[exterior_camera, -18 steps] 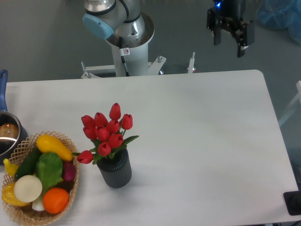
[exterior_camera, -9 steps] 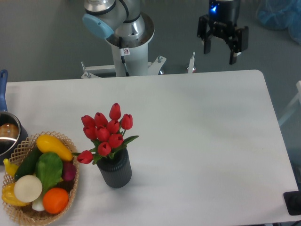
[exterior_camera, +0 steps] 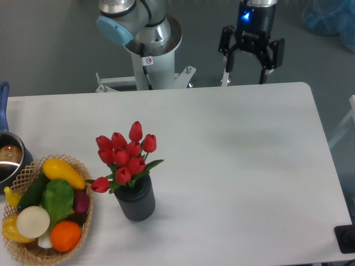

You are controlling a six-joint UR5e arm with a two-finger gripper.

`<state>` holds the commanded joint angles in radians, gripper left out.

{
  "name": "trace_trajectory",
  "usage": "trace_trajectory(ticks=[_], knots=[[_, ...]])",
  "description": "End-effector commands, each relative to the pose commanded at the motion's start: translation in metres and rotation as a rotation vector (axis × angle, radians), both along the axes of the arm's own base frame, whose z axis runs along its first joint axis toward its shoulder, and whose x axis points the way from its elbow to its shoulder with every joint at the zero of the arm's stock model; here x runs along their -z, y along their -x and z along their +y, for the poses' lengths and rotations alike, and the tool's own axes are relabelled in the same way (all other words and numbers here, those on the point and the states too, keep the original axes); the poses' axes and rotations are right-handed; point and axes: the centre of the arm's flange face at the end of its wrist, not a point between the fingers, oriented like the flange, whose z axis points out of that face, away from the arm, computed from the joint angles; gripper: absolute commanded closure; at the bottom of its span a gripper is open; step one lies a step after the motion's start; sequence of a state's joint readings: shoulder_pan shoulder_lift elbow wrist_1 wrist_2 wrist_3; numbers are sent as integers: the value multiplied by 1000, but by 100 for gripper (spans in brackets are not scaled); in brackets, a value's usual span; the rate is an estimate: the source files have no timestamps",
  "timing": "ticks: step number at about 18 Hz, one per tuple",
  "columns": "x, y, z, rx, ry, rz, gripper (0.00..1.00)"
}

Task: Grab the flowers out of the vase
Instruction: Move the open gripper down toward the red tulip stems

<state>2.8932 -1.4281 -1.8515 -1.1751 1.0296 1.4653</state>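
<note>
The flowers (exterior_camera: 125,155), a bunch of red tulips with green leaves, stand upright in the vase (exterior_camera: 135,203), a short dark grey ribbed cylinder left of the table's middle. My gripper (exterior_camera: 244,73) hangs open and empty above the table's far edge, far up and to the right of the flowers. Its two black fingers (exterior_camera: 265,66) point down with a wide gap between them.
A wicker basket (exterior_camera: 81,239) of colourful fruit and vegetables sits at the front left, close beside the vase. A metal pot (exterior_camera: 10,161) with a blue handle (exterior_camera: 3,105) is at the left edge. The arm's base (exterior_camera: 148,51) stands behind the table.
My gripper has moved left and a little down toward the table's far edge, staying open. The flowers and vase have not moved.
</note>
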Motion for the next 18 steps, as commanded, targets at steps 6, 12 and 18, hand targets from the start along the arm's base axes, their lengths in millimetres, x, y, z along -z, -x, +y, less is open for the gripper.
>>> trace_trajectory(ticks=[6,12,18], knots=[[31,-43,42,98,-10,-81,0],[46,-65,65,185,-14,-108,0],[75,-53,87,307,-36,-86,0]])
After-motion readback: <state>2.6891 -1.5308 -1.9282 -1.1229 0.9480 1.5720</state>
